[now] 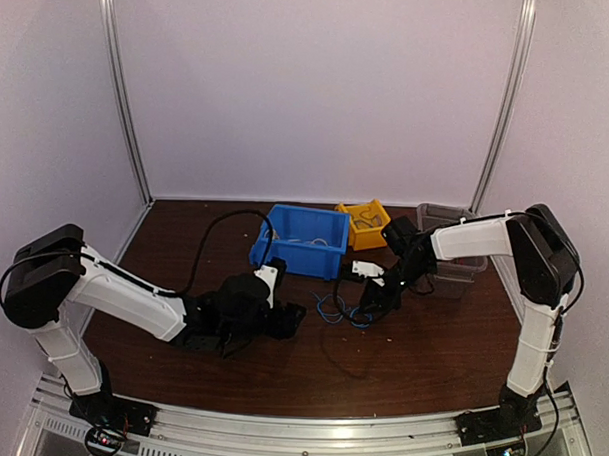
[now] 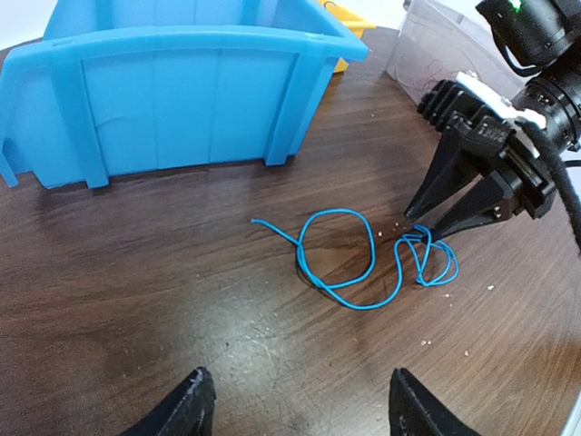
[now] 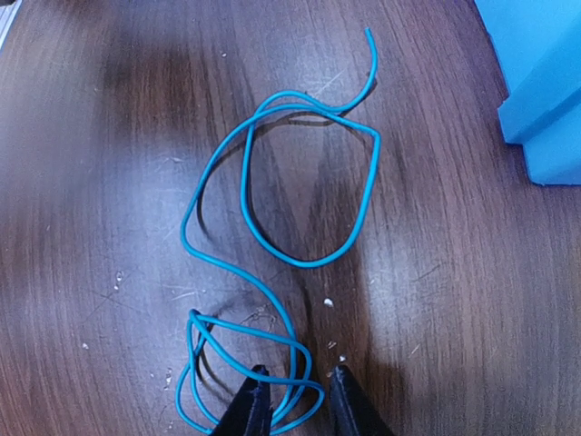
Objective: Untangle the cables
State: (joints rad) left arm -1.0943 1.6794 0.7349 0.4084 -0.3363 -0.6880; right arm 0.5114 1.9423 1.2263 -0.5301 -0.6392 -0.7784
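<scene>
Right wrist, right fingers point(image 3: 245, 413) slightly apart astride the blue cable point(image 3: 304, 263), left fingers point(image 2: 186, 404) spread wide

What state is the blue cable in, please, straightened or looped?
Looped: the cable lies in one large loop and a smaller tangle by the right gripper.

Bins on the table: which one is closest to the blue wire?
The blue bin; the wire lies just before its front wall. The yellow bin and the clear bin stand farther off.
</scene>
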